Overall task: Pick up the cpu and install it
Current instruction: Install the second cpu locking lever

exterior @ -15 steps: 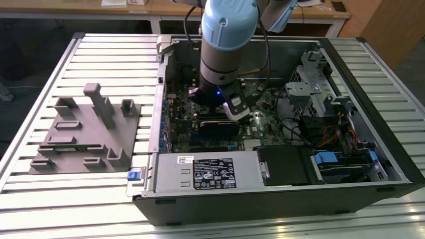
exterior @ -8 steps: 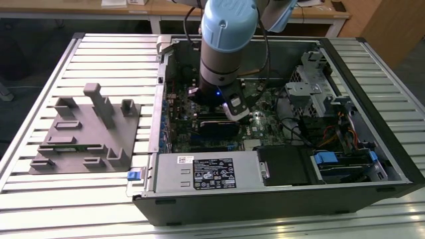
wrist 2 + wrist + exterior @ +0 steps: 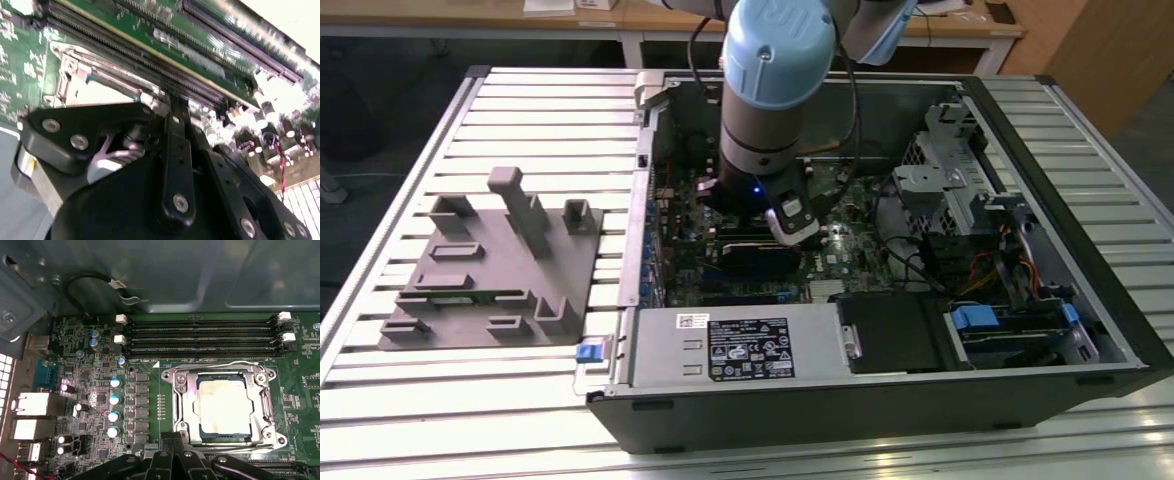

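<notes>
The cpu [image 3: 222,407], a small square chip with a pale silver top, lies flat inside the open metal socket frame [image 3: 267,405] on the green motherboard [image 3: 90,390]. My gripper [image 3: 172,441] is just beside the socket's edge, its two black fingers pressed together with nothing between them. In the second wrist view the gripper [image 3: 172,109] hangs close over the socket frame [image 3: 65,75], and a pale patch of the cpu [image 3: 107,92] shows inside it. In the exterior view the gripper [image 3: 794,228] reaches down into the open computer case [image 3: 1067,330].
Empty memory slots [image 3: 200,337] run beside the socket. A grey fixture [image 3: 494,270] with a thin green memory strip [image 3: 454,295] lies on the slatted table at the exterior view's left. A white-labelled silver-grey box [image 3: 740,345], drive bays [image 3: 987,330] and cables fill the case.
</notes>
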Tool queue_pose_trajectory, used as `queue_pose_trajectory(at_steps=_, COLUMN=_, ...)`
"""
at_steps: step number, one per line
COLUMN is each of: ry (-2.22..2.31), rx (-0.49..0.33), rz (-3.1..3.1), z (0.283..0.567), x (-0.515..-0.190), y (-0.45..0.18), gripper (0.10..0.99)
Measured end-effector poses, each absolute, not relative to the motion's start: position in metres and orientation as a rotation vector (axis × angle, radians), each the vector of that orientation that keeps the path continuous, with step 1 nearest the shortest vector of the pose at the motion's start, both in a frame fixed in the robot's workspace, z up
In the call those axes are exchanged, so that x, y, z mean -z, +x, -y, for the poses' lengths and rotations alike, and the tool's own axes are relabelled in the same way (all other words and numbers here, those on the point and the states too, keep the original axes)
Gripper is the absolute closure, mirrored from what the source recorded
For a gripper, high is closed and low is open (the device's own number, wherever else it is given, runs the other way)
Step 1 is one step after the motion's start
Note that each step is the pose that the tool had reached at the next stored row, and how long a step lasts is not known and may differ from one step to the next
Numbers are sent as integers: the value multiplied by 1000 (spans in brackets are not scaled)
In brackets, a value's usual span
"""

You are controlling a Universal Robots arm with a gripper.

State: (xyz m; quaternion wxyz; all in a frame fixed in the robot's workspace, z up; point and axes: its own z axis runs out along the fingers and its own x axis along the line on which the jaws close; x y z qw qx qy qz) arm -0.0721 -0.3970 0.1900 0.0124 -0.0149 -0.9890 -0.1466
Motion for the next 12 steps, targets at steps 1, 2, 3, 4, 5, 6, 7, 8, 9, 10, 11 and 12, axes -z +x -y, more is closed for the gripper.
queue_pose_trajectory(at_steps=1, ry=-46, rx=457, rz=3083, z=397, x=-190, y=-72, gripper=980)
queue_pose_trajectory(at_steps=2, ry=-46, rx=457, rz=3083, z=397, x=-190, y=-72, gripper=980)
queue_pose_trajectory(at_steps=3, ry=-46, rx=457, rz=3083, z=397, x=-190, y=-73, gripper=980)
queue_pose_trajectory(at_steps=4, ry=-46, rx=458, rz=3083, z=397, x=-191, y=-73, gripper=980)
queue_pose_trajectory(at_steps=5, ry=-46, rx=459, rz=3083, z=397, x=-192, y=-73, gripper=980)
queue_pose_trajectory(at_steps=6, ry=-46, rx=458, rz=3083, z=397, x=-194, y=-73, gripper=980)
queue_pose_trajectory(at_steps=7, ry=-46, rx=457, rz=3083, z=397, x=-196, y=-73, gripper=980)
queue_pose_trajectory(at_steps=8, ry=-46, rx=458, rz=3083, z=397, x=-198, y=-73, gripper=980)
queue_pose_trajectory(at_steps=9, ry=-46, rx=458, rz=3083, z=397, x=-200, y=-73, gripper=980)
queue_pose_trajectory(at_steps=10, ry=-46, rx=458, rz=3083, z=397, x=-203, y=-73, gripper=980)
queue_pose_trajectory(at_steps=11, ry=-46, rx=458, rz=3083, z=397, x=-205, y=-73, gripper=980)
queue_pose_trajectory(at_steps=12, ry=-46, rx=459, rz=3083, z=397, x=-206, y=-73, gripper=980)
